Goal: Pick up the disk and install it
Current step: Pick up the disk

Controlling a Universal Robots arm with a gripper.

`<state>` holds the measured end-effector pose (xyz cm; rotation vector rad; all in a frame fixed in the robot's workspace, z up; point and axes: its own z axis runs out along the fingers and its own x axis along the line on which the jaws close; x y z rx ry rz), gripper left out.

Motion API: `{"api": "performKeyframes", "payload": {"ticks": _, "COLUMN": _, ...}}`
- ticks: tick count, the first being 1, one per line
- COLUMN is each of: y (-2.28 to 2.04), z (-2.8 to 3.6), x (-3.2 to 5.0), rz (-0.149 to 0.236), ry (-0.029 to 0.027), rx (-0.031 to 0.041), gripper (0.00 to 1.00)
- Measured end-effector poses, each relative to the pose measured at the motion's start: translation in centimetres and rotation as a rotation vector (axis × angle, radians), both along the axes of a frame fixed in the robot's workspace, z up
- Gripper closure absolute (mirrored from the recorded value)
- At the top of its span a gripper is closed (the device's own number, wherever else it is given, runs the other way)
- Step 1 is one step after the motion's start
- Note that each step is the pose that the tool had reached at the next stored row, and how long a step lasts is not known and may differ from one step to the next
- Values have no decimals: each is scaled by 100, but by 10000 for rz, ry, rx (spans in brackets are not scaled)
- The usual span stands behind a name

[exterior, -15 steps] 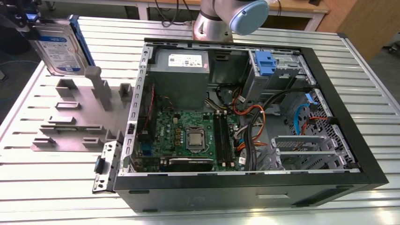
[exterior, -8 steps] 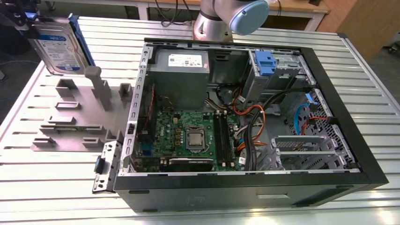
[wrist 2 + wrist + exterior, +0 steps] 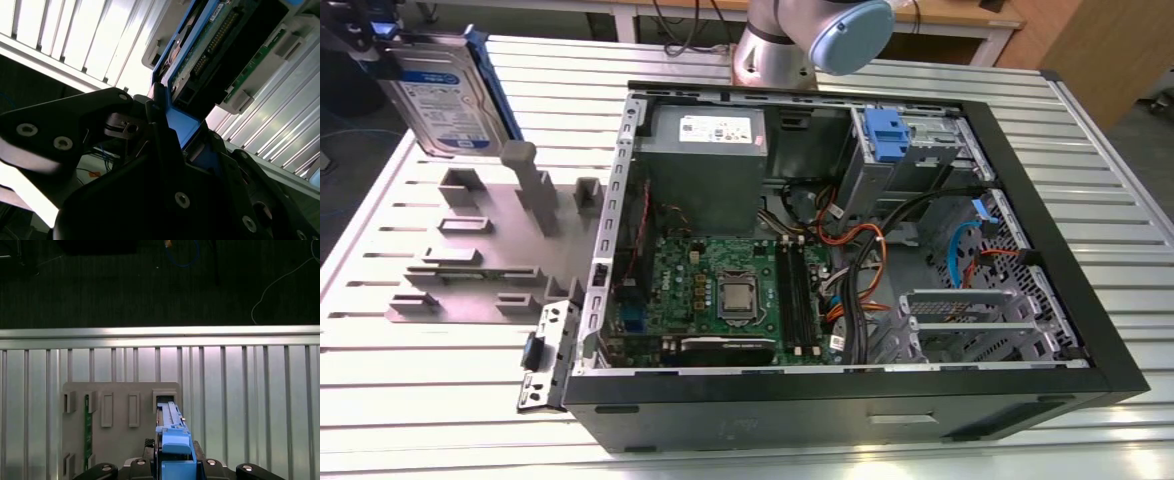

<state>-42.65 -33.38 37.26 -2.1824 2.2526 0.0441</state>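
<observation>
The black gripper (image 3: pixel 387 42) clamps the disk (image 3: pixel 443 100), a flat silver hard drive in a bright blue carrier, upright above the grey slotted rack (image 3: pixel 480 245); pickup looks done, while installation in the open black computer case (image 3: pixel 854 398) is not yet done.

The arm's link (image 3: pixel 771 55) is a smooth silver-grey cylinder, capped by a rounded pale blue joint cap (image 3: pixel 850 35). The gripper (image 3: pixel 165 131) is matte black, built of flat angular plates with rounded corners and studded with small bright silver screws (image 3: pixel 27 130). A grey metal block sits inside one finger (image 3: pixel 120 125).
</observation>
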Motion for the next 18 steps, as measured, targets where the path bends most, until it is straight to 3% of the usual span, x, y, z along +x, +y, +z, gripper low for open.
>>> {"api": "performKeyframes", "payload": {"ticks": 18, "y": 0, "z": 84, "x": 0, "rz": 0, "ry": 0, "rx": 0, "gripper": 64}}
